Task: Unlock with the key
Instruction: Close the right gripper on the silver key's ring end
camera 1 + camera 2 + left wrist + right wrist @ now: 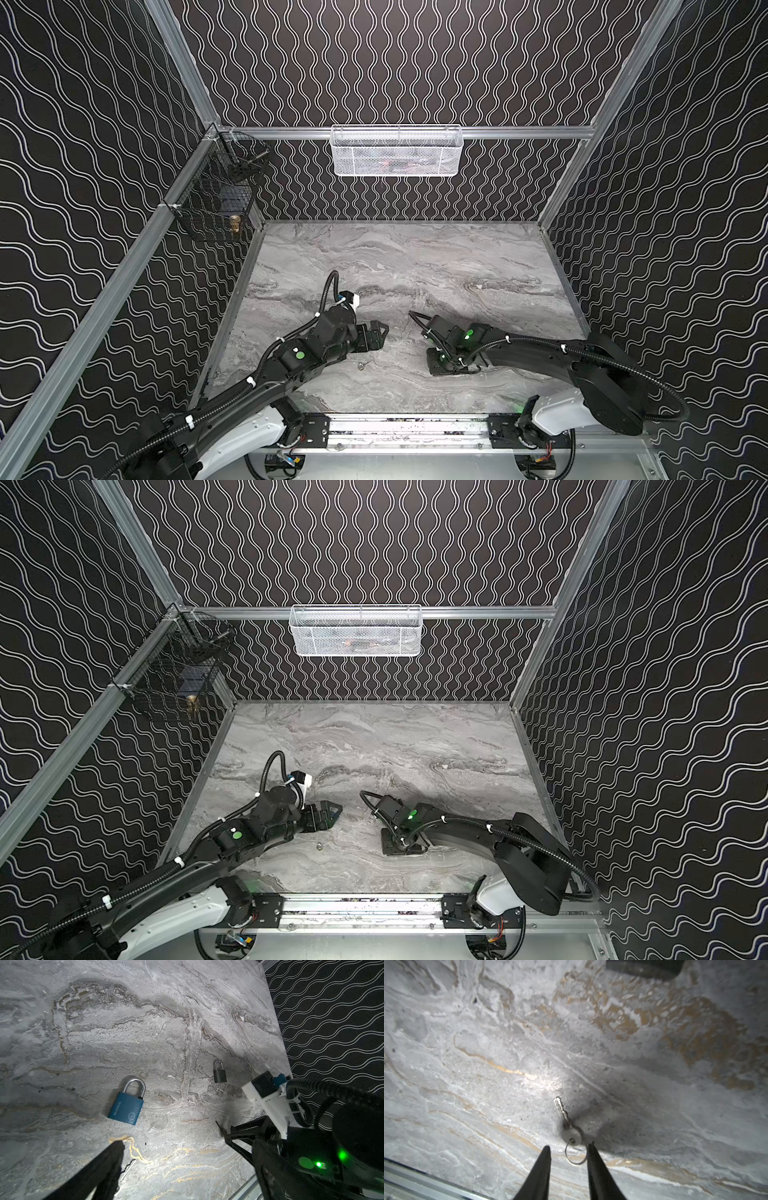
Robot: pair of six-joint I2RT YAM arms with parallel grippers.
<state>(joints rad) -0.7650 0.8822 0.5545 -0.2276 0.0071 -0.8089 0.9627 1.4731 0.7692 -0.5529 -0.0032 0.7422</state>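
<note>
Right wrist view shows the key (566, 1124) flat on the table (488, 1043), its ring (576, 1163) between the narrowly parted jaws of the right gripper (569, 1147), which stands at four o'clock from the wide-open left gripper (380, 334) in a top view.

- Grey marble-patterned tabletop (415, 270): flat, veined with darker streaks, bare across the far half in both top views.
- Blue padlock (126, 1105): lies flat on the marble, silver shackle arching over the body, embossed face up.
- Dark padlock (219, 1072): smaller in the left wrist view, also lies flat, apart from the blue one, shackles of both pointing roughly the same way.
- Key (566, 1122): lies flat on the marble, blade straight, round bow at the other end.
- Key ring (575, 1155): thin wire loop threaded through the bow, resting on the surface.
- Small metal piece (363, 365): sits alone near the front of the table; too small to identify.
</note>
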